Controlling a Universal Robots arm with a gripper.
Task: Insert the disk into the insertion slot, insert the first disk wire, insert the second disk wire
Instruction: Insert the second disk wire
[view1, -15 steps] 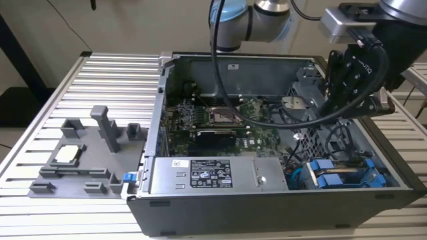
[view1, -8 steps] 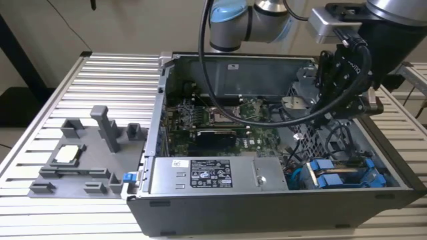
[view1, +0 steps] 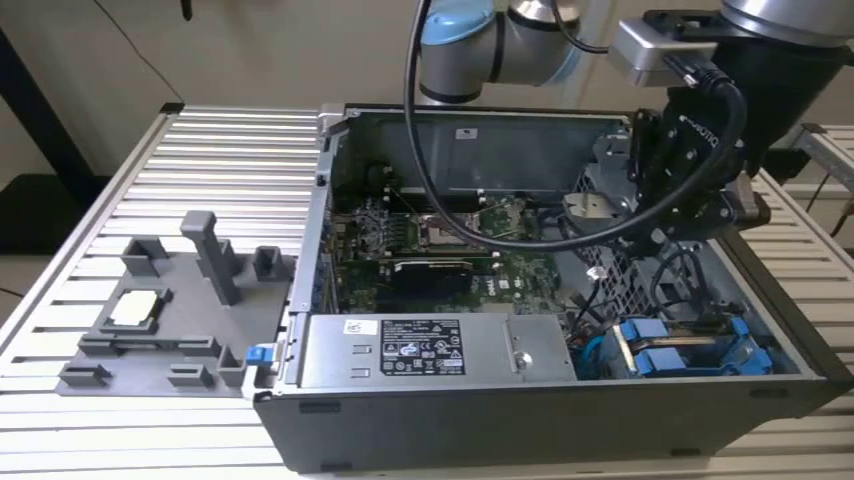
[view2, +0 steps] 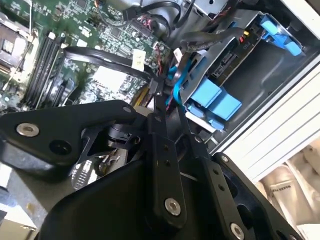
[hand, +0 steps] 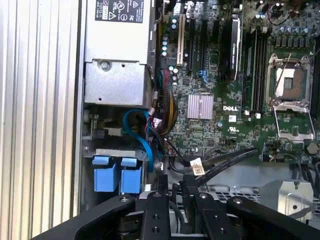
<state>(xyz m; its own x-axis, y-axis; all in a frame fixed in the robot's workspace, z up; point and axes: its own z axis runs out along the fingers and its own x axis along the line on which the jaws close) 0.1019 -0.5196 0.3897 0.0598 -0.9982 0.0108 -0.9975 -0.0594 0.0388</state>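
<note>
One grey fixture tray (view1: 147, 340) sits on the slatted surface (view1: 240, 150) at the exterior view's left. Next across is the silver power-supply box (view1: 414, 350) inside the open case (view1: 534, 425). Right of that, the blue-framed disk (view1: 663, 360) is seated in the insertion slot (view1: 603, 270). My hand (view1: 651, 225) hangs above the slot among black cables (view1: 667, 265); it is part open.
</note>
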